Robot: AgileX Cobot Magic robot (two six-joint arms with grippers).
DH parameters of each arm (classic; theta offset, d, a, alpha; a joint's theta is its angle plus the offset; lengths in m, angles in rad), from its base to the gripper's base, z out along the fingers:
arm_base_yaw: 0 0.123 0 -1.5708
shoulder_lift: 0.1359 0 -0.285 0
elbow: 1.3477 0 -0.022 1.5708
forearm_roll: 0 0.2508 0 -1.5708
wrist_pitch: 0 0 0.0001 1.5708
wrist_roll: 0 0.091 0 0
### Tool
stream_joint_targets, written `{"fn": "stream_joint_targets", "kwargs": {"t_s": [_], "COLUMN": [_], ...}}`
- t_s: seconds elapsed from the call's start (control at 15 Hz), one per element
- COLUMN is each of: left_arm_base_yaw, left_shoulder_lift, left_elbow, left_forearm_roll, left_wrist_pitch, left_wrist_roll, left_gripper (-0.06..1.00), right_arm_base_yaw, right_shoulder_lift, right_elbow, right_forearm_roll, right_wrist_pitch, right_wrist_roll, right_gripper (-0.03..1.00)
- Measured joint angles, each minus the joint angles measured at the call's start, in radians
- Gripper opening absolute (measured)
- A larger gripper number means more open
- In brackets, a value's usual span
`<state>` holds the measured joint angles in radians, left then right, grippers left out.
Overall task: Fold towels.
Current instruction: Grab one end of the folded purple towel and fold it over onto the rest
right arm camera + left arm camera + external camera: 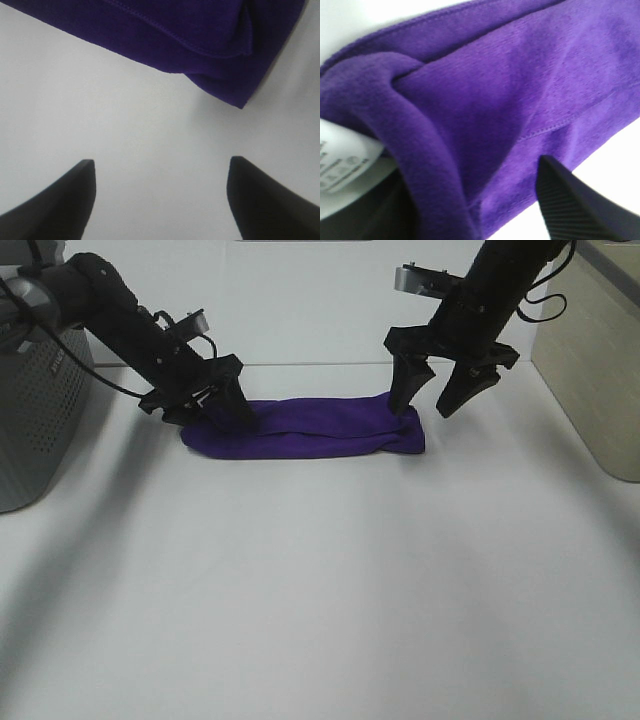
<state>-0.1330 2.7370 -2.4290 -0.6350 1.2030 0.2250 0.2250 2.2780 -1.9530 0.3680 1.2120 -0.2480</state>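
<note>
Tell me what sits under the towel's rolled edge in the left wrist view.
A white tag peeks from under the towel edge, with a dark shape beside it. Cloth covers the rest of both, but the dark shape is a finger of the left gripper.

1. The towel (305,430) lay as a long folded strip across the far part of the table (320,600).
2. The left hand (222,408) was at the towel's left end.
3. The right hand (423,408) was just by its right end.
4. A basket (35,430) stood far left, well apart from the towel.
</note>
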Motion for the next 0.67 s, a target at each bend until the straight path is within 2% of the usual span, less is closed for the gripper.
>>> {"fn": "stream_joint_targets", "kwargs": {"t_s": [0.07, 0.13, 0.2, 0.27, 0.47, 0.67], "left_arm_base_yaw": [0.000, 0.001, 0.001, 0.000, 0.000, 0.033], "left_shoulder_lift": [0.004, 0.009, 0.014, 0.016, 0.017, -0.030], "left_elbow": [0.000, 0.000, 0.000, 0.000, -0.018, -0.045], "left_forearm_roll": [0.000, 0.006, 0.009, 0.009, 0.026, 0.130], "left_wrist_pitch": [0.000, 0.000, 0.001, 0.002, 0.007, 0.011], "left_wrist_roll": [0.000, 0.000, 0.009, 0.024, 0.031, 0.031], "left_gripper": [0.54, 0.39, 0.12, 0.04, 0.03, 0.03], "right_arm_base_yaw": [0.000, 0.000, 0.000, 0.000, 0.000, 0.000], "right_shoulder_lift": [0.000, 0.000, 0.000, 0.000, 0.000, -0.020], "right_elbow": [0.000, 0.000, 0.000, 0.000, 0.000, 0.000], "right_forearm_roll": [0.000, 0.000, 0.000, 0.000, 0.000, 0.000], "right_wrist_pitch": [0.000, 0.001, 0.001, 0.001, 0.002, 0.003], "right_wrist_roll": [0.000, 0.002, 0.003, 0.006, 0.009, 0.025], "right_gripper": [0.73, 0.73, 0.73, 0.73, 0.73, 0.73]}}
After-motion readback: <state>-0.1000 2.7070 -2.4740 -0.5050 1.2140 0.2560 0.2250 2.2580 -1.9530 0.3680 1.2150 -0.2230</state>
